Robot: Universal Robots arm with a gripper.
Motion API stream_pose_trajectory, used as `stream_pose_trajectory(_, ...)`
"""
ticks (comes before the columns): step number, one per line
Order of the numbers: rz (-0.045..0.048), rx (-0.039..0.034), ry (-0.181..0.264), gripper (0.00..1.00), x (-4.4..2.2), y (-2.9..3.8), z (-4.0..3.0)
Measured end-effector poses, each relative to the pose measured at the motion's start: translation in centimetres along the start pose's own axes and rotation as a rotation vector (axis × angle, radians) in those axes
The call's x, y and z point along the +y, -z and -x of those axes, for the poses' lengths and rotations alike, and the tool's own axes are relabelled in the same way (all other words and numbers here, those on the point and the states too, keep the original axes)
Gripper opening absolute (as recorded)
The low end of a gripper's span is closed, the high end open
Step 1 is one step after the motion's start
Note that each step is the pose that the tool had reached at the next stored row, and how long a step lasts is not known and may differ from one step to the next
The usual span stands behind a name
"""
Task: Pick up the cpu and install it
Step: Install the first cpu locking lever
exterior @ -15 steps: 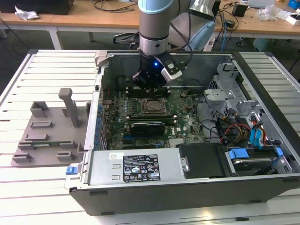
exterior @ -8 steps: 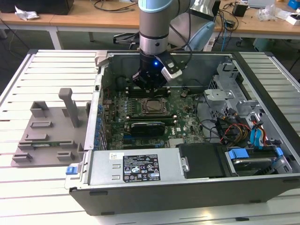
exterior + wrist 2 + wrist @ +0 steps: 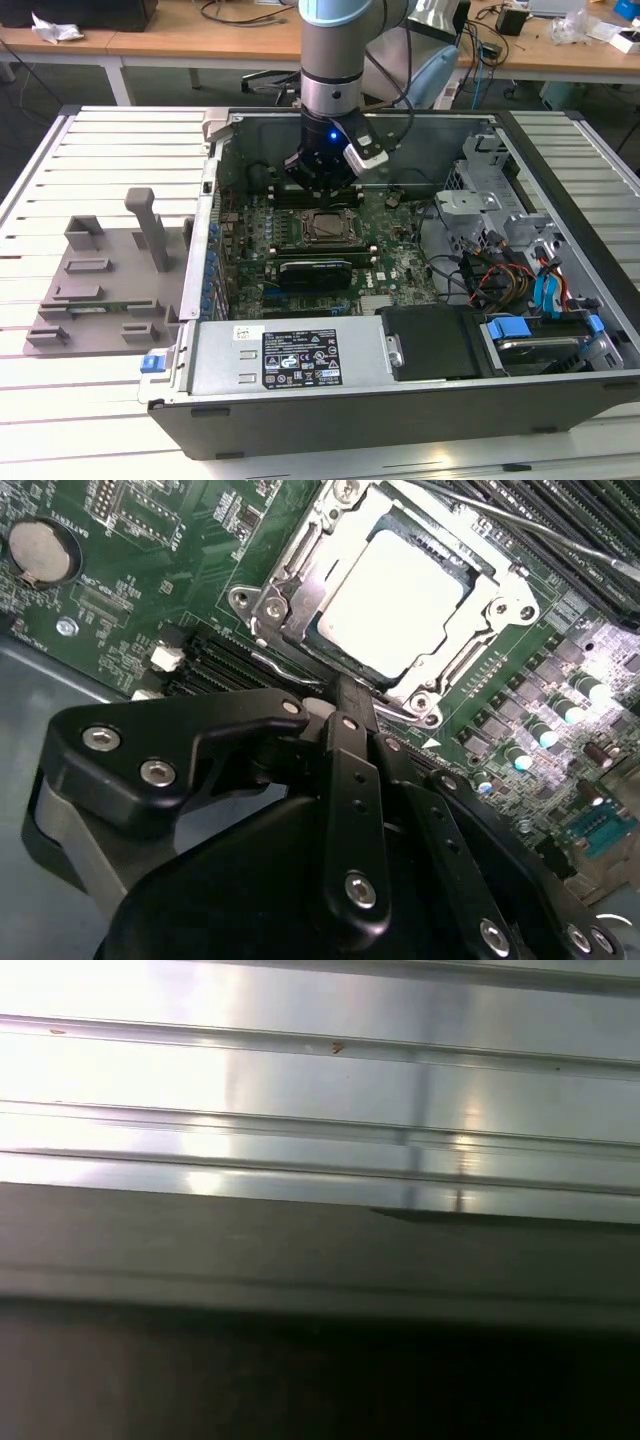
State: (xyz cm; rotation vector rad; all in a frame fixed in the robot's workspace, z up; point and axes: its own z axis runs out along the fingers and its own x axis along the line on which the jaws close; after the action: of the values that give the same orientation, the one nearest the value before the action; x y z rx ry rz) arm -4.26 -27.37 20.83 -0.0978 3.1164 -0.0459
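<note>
While my pincer hangs pressed together at the socket's twelve o'clock in the exterior view, the cpu looks light, fragile; I'd grip its edges.

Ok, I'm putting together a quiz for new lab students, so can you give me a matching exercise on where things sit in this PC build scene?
Things:
1. cpu
2. grey fixture
3. coin cell
4. gripper

Places or states:
A. on the slatted table, to the exterior view's left of the case
B. close above the green board, beside the socket frame
C. lying inside the metal socket frame
D. round and silver, set in the green board

Pairs: 1-C, 2-A, 3-D, 4-B
</note>
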Motion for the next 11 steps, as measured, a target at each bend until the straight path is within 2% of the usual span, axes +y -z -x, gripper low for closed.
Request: stream_pose_trajectory(11,0.0001,0.0049,-0.004,0.11,-0.08,-0.04,1.58)
